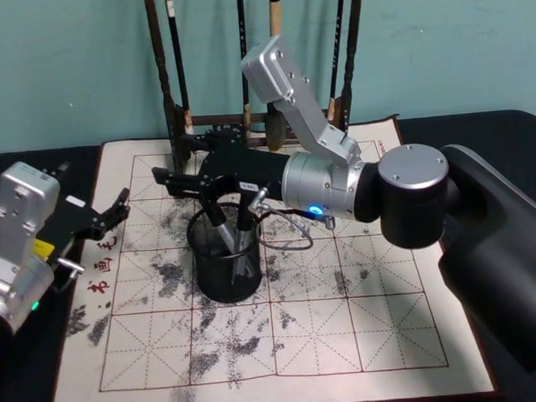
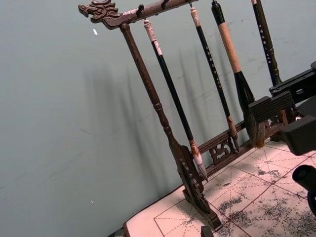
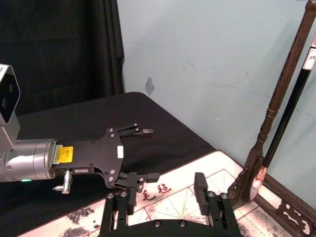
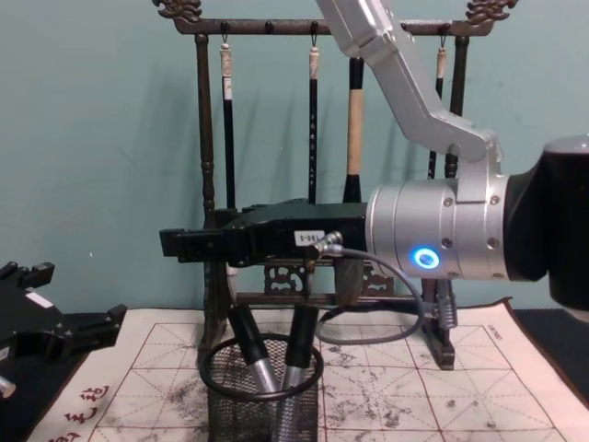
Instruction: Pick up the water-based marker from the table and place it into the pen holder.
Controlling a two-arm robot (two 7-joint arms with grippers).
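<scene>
The pen holder, a black wire-mesh cup, stands on the cream felt mat of the table. Two black-and-silver markers lean inside the pen holder; which of them is the water-based marker I cannot tell. My right gripper hovers just above and behind the cup, reaching leftward. It is open, with nothing between its fingers. In the chest view the right gripper hangs over the cup's rim. My left gripper rests open at the mat's left edge.
A tall dark wooden brush rack with several hanging brushes stands along the mat's back edge, right behind my right arm. A grey cable loops from the right wrist beside the cup. The mat's front half is bare, ink-stained felt.
</scene>
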